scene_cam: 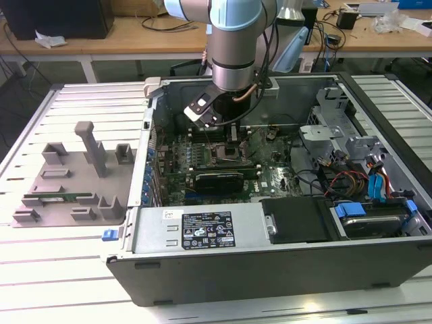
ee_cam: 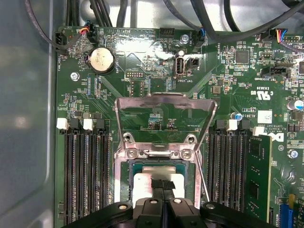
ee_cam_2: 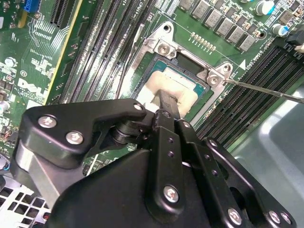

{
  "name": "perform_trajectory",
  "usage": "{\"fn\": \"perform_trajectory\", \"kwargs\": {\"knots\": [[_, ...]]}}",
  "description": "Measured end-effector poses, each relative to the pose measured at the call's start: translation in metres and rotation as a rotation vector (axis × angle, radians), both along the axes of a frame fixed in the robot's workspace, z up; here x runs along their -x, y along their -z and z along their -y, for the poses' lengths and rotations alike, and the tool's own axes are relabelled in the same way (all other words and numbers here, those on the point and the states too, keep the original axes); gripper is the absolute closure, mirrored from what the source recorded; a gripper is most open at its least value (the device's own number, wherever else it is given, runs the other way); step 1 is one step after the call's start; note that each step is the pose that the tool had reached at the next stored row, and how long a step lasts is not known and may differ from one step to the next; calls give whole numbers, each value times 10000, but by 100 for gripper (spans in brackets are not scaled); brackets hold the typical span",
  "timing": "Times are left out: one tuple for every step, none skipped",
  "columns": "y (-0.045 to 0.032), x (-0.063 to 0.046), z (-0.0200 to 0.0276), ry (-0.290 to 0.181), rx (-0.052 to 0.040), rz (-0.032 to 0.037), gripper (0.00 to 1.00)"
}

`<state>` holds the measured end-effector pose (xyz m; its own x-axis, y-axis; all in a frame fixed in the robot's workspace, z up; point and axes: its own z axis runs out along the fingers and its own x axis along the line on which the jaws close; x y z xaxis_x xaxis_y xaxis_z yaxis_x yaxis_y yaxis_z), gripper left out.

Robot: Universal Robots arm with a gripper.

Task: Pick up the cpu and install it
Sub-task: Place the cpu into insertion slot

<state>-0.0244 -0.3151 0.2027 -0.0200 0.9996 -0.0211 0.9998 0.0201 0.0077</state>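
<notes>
Gripper (ee_cam: 162,184) over cpu (ee_cam: 142,186), seemingly in socket (ee_cam: 128,167)

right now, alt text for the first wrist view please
The end effector, shut, points down onto the pale cpu sitting in the socket of a green motherboard. The socket's metal frame is flipped open, with memory slots on both sides.

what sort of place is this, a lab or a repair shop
Probably a robotics lab or test workshop: a robot arm reaches into an open computer case on a slatted metal table, and wooden benches behind hold cables and equipment.
</notes>
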Motion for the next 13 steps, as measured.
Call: {"fn": "perform_trajectory", "kwargs": {"knots": [[0,-5,0,-26,0,2,89],[1,-10,0,-48,-1,4,89],[1,-12,0,-60,-1,4,89],[1,-12,0,-62,-1,5,89],[0,-12,0,-63,0,3,89],[-3,-13,-1,-63,-2,5,89],[-10,-13,-1,-63,-8,8,89],[-21,-15,-4,-64,-22,18,89],[-53,-13,0,-64,-1,4,89],[-76,-13,-1,-65,-3,5,89],[-92,-13,-1,-63,-1,4,89],[-111,-13,-1,-64,-2,4,89],[-153,-13,-1,-64,2,3,89]]}}
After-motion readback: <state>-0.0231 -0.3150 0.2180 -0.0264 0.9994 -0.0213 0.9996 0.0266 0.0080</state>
